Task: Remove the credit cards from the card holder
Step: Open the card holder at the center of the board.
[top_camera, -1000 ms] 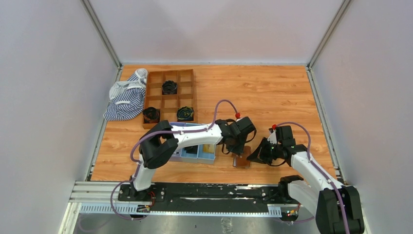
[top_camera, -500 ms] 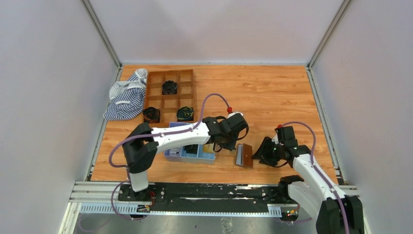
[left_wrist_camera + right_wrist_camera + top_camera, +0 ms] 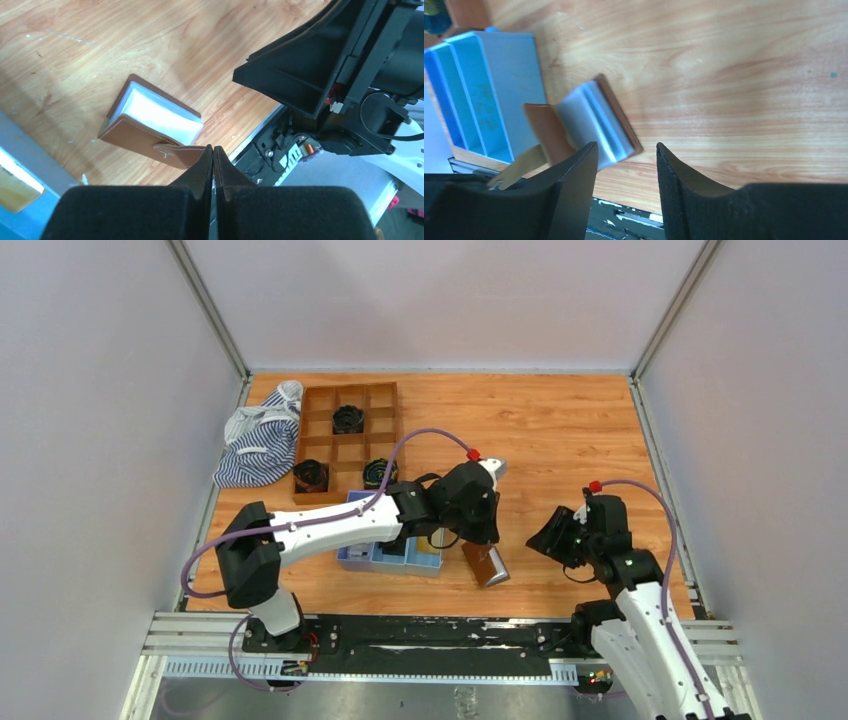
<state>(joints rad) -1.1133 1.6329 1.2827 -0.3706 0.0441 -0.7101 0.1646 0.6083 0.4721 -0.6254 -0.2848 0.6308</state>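
The card holder [image 3: 486,566] is a small brown leather wallet lying near the table's front edge, right of the blue tray. In the left wrist view it [image 3: 150,117] gapes partly open on a pale inner panel, and its brown strap [image 3: 182,154] runs to my fingertips. My left gripper [image 3: 213,148] is shut, apparently on that strap's end, just above the holder [image 3: 482,540]. My right gripper [image 3: 625,146] is open and empty, right of the holder [image 3: 596,120] and apart from it [image 3: 548,536]. No loose card shows.
The blue three-compartment tray [image 3: 355,558] stands left of the holder, with things in it. A wooden grid box [image 3: 318,418] with black items and a striped cloth [image 3: 258,445] lie at the back left. The black front rail [image 3: 450,632] runs just below the holder.
The holder went from standing on edge to lying lower, turned and a little further left, following my left gripper. My right gripper has drawn back to the right, away from it.
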